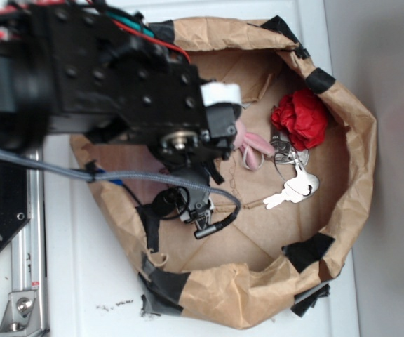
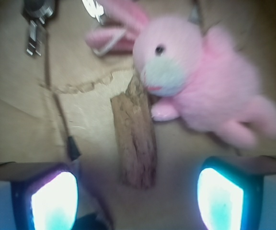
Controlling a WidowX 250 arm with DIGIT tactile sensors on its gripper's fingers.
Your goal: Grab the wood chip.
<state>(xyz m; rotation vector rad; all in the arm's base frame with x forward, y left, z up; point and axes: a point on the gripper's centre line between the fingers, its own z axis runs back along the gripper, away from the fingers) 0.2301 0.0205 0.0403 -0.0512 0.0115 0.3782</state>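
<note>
The wood chip (image 2: 135,139) is a rough brown streaked piece lying lengthwise on the brown paper floor, its far end touching the pink plush bunny (image 2: 200,91). My gripper (image 2: 137,191) is open above it, one finger (image 2: 54,201) to the left and the other finger (image 2: 222,199) to the right, the near end of the chip lying between them without contact. In the exterior view the black arm (image 1: 118,70) covers the chip and part of the gripper; only the bunny's pink ears (image 1: 252,147) show.
Everything lies inside a crumpled brown paper bag with a raised rim (image 1: 356,140) patched with black tape. A bunch of keys (image 1: 297,186) and a red crumpled ball (image 1: 301,118) lie to the right. A thin dark seam in the paper runs left of the chip.
</note>
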